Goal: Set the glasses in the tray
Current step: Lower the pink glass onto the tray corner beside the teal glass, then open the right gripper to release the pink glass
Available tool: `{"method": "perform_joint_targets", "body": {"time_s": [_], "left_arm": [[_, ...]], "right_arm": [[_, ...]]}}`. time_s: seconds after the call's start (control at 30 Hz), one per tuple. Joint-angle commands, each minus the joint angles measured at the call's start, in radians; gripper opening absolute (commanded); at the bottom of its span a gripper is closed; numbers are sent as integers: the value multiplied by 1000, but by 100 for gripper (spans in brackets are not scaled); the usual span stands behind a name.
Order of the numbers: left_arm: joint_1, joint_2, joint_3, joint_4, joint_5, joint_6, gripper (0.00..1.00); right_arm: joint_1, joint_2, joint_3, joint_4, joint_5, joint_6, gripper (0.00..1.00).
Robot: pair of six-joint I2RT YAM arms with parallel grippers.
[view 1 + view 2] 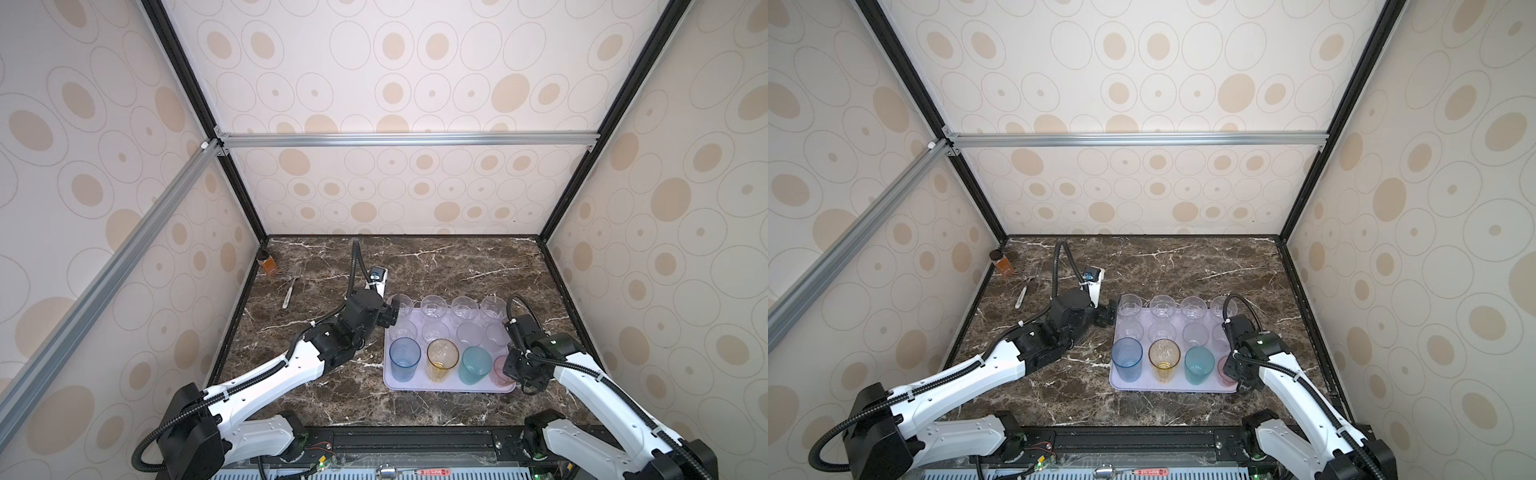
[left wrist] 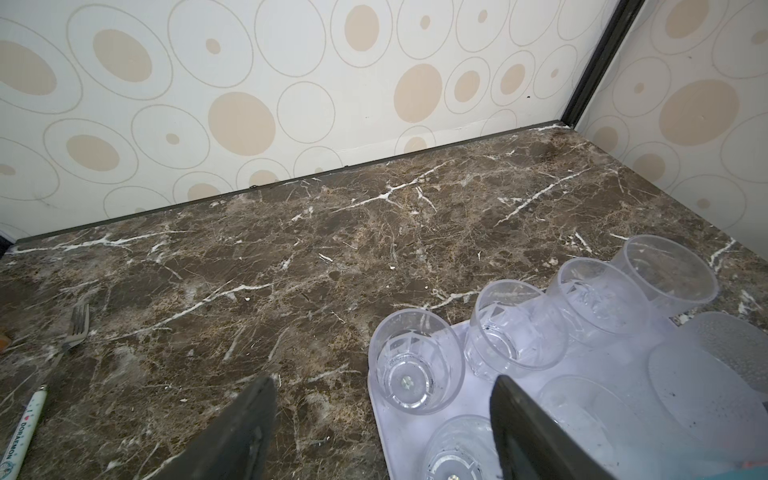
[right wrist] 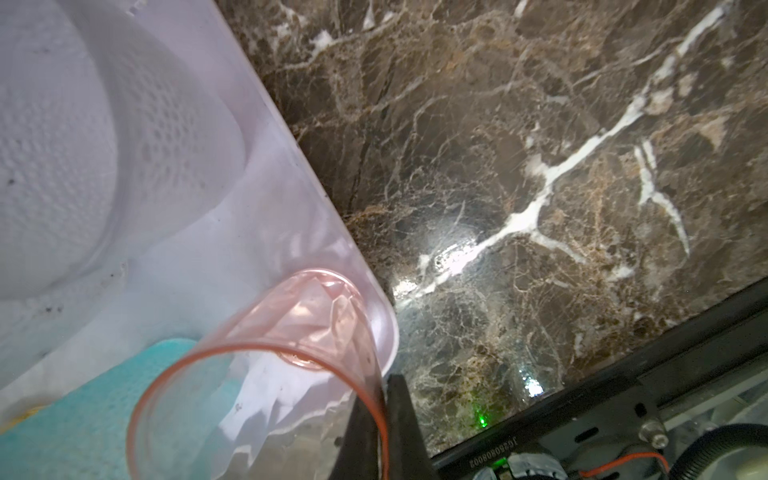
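Left arm (image 1: 303, 365) and right arm (image 1: 582, 374), matched pair: white moulded link shells with rounded edges, black joint housings (image 1: 361, 309), black base blocks (image 1: 191, 434). Black corrugated cable conduit (image 1: 354, 266) running along each, looped free at the wrist, fastened with white zip ties (image 1: 312, 323). Left gripper (image 2: 382, 381): flat, dark grey fingers (image 2: 249, 424).

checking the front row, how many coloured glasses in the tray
4, in the near row of the tray: blue glass at the left end, amber glass, teal glass, and pink glass at the right end, its rim pinched by the right gripper. None seems hidden.
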Motion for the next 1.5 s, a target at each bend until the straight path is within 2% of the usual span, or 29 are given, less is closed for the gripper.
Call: {"method": "perform_joint_targets", "body": {"time_s": [0.0, 0.13, 0.3, 0.43, 0.57, 0.67, 0.77, 0.83, 0.9, 1.03, 1.23, 1.47], "left_arm": [[8, -23, -5, 15, 0, 0, 81], [9, -26, -7, 12, 0, -1, 81], [10, -27, -7, 11, -4, 0, 81], [15, -26, -4, -4, -12, 1, 81], [58, -26, 22, -101, -53, -2, 80], [128, -51, 20, -143, -21, -17, 79], [179, -89, 5, -151, 30, -33, 79], [197, -104, -9, -151, 63, -42, 79], [206, -109, -29, -151, 102, -57, 79], [221, -116, -74, -145, 175, -94, 79], [246, -135, -165, -117, 234, -142, 79], [255, -117, -197, -83, 252, -166, 79]], "right_arm": [[-2, 21, -21, 19, -5, 5, 3], [-2, 25, -19, 20, -10, -2, 6], [-2, 4, 13, -11, -16, -12, 26], [-2, -10, 86, -79, -5, -28, 36], [-2, -48, 156, -146, 0, -50, 40], [-53, -66, 233, -176, 15, -103, 42], [-113, -41, 285, -164, 3, -173, 44], [-190, -14, 294, -130, -42, -217, 44], [-287, 2, 268, -51, -130, -250, 42], [-483, 62, 175, 119, -387, -258, 34], [-510, 154, 96, 192, -461, -290, 32], [-524, 195, 10, 266, -459, -296, 32]]}}
